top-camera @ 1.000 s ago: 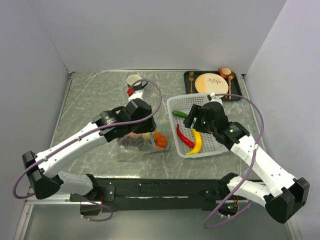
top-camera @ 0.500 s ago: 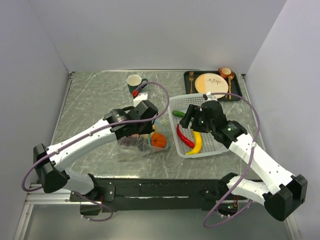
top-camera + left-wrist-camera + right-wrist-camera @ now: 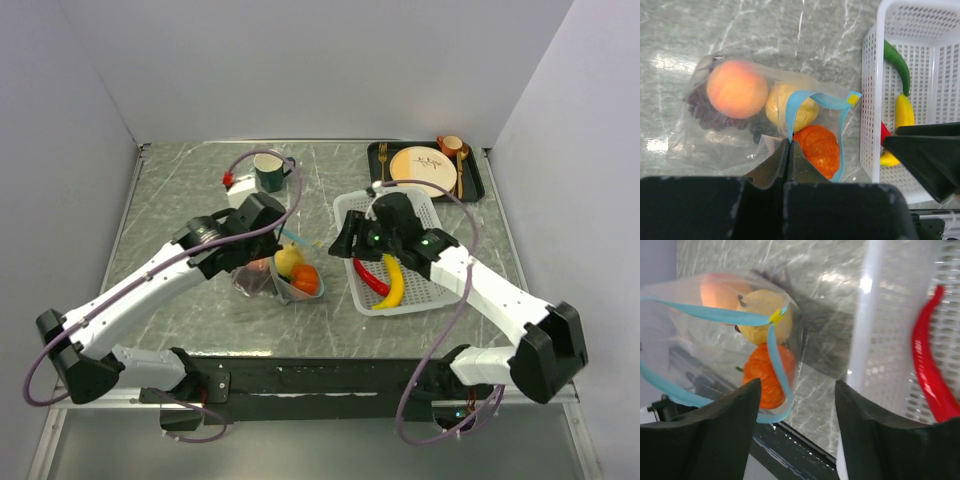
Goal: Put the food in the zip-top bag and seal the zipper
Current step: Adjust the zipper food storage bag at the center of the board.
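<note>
Marble table [image 3: 765, 30] under both arms. My left gripper [image 3: 789, 142] is clamped on the bag [image 3: 715, 142] at its near lip, by the zipper [image 3: 825, 100]. My right gripper [image 3: 797, 385] gapes, empty, facing the mouth. Just past my left jaws: orange [image 3: 820, 147] vegetable, pear [image 3: 776, 106], peach [image 3: 736, 89], grapes [image 3: 702, 112], all bagged. Banana [image 3: 904, 112], chili [image 3: 884, 134], pepper [image 3: 897, 62] lie in the basket [image 3: 867, 100] rightward, its wall close. Zipper unsealed; bare marble beyond.

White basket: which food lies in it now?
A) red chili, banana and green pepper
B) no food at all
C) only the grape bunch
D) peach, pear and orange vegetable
A: the red chili, banana and green pepper lie in the white basket, while the peach, pear and orange vegetable sit inside the zip-top bag.
</note>
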Robot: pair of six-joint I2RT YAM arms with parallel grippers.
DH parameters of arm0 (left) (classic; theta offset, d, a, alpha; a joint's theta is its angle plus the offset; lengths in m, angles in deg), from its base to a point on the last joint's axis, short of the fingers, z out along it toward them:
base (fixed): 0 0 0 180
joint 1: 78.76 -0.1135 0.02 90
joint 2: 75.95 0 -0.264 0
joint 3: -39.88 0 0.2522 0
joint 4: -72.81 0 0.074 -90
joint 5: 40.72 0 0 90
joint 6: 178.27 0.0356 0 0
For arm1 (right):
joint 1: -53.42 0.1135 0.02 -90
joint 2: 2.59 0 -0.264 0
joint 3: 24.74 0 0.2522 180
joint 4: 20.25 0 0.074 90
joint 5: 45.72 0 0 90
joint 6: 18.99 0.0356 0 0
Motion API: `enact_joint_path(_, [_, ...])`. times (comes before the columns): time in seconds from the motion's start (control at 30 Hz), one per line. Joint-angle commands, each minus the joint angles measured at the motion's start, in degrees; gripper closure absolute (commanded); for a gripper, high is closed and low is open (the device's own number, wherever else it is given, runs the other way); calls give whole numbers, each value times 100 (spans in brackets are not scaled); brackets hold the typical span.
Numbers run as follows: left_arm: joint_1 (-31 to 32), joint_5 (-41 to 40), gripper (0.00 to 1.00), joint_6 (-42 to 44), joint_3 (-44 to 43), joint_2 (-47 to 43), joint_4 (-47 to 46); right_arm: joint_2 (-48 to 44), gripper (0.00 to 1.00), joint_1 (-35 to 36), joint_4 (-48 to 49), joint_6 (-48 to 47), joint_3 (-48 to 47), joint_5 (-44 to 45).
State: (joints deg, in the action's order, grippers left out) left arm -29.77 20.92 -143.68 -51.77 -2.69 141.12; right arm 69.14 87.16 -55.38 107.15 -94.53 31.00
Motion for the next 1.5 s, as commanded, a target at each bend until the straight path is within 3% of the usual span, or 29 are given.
enact_joint_path(0.0, [-100, -144, 99, -101, 151, -285, -14, 552, 40, 221, 616, 42, -408, -360])
enact_joint_path(0.3, [-118, -82, 99, -66, 248, -373, -84, 1177, 48, 607, 485, 51, -962, -211])
enact_joint_path(0.7, [-118, -21, 99, -30, 265, -417, -190, 1634, 55, 784, 132, 104, -989, 106])
enact_joint_path(0.8, [-118, -21, 99, -22, 274, -435, -199, 1669, 73, 801, 211, 86, -971, 27])
enact_joint_path(0.83, [-118, -21, 99, -13, 265, -426, -181, 1669, 86, 810, 220, 60, -980, 18])
enact_joint_path(0.9, [-118, -47, 99, -30, 248, -452, -181, 1600, 100, 801, 316, -19, -1067, -17])
enact_joint_path(1.1, [-188, -389, 99, -127, -42, -593, 99, 1256, 100, 810, 89, -344, -2296, -140])
enact_joint_path(1.27, [-302, -881, 99, -364, -192, -707, 504, 1756, 100, 854, -78, -424, -3561, -763])
enact_joint_path(1.37, [-303, -1223, 99, -836, -323, -856, 1075, 1933, 100, 1003, -113, -459, -4028, -825])
enact_joint_path(1.47, [-337, -1295, 98, -761, -236, -1365, 989, 2082, 100, 1109, -263, -485, -4346, -562])
